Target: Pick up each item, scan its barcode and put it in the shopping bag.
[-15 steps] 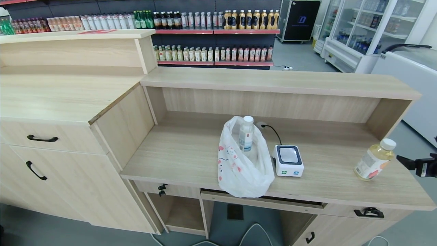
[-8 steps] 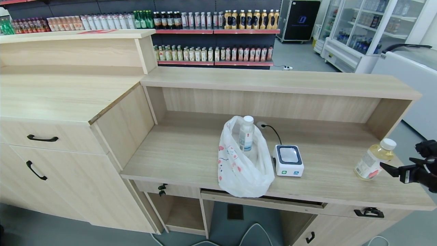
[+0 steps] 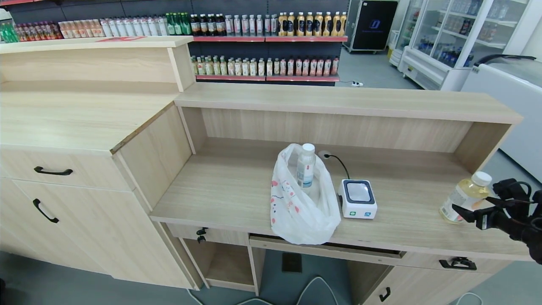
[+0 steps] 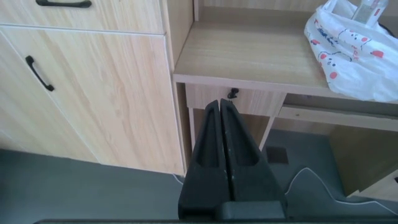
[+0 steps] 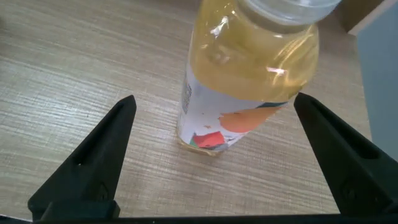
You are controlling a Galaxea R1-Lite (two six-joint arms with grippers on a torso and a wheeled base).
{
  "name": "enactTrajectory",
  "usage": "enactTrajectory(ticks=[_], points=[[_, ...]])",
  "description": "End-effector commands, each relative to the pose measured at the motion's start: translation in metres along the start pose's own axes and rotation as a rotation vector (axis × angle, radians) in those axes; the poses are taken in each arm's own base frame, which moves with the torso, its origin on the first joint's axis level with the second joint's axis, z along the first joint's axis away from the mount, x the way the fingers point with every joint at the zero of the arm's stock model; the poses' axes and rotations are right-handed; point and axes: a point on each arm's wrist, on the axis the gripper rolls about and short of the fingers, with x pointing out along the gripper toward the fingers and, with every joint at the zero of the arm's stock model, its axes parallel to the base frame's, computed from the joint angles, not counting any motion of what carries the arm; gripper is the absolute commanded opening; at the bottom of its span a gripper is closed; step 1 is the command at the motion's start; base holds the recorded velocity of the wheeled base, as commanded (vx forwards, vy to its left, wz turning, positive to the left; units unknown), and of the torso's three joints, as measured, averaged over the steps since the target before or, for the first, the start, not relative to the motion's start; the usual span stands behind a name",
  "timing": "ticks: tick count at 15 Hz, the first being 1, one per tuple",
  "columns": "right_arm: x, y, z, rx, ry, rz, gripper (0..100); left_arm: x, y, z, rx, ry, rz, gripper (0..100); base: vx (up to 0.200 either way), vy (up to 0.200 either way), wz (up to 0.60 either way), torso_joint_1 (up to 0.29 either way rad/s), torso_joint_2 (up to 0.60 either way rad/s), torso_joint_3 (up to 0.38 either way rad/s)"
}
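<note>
Your left pincer (image 4: 221, 134) hangs closed, fingers pressed together, below the counter (image 3: 237, 186) edge. The shopping bag (image 3: 302, 207) sits ahead of it and to its right, with a clear bottle (image 3: 305, 166) upright inside, cap up. The scanner (image 3: 358, 198) lies just beside the bag, well left of your right pincer (image 3: 471, 204). That pincer is spread wide, one finger on each side of the yellow bottle (image 3: 465, 198), not touching it. The bottle stands on its base, long axis vertical, white cap up. Its white label shows red and orange marks, with print too small to read.
</note>
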Motion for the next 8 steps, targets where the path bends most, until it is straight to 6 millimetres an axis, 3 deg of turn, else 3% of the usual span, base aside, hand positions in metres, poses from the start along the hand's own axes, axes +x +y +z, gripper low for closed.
enactTrajectory(ticks=[1, 8], points=[[0.012, 0.006, -0.004, -0.003, -0.004, 0.022, 100, 0.0, 0.0, 0.0, 0.001, 0.0, 0.0, 0, 0.0, 0.0, 0.0, 0.0, 0.0, 0.0], [0.049, 0.012, 0.007, -0.043, -0.069, 0.056, 100, 0.0, 0.0, 0.0, -0.001, 0.0, 0.0, 0, 0.0, 0.0, 0.0, 0.0, 0.0, 0.0]])
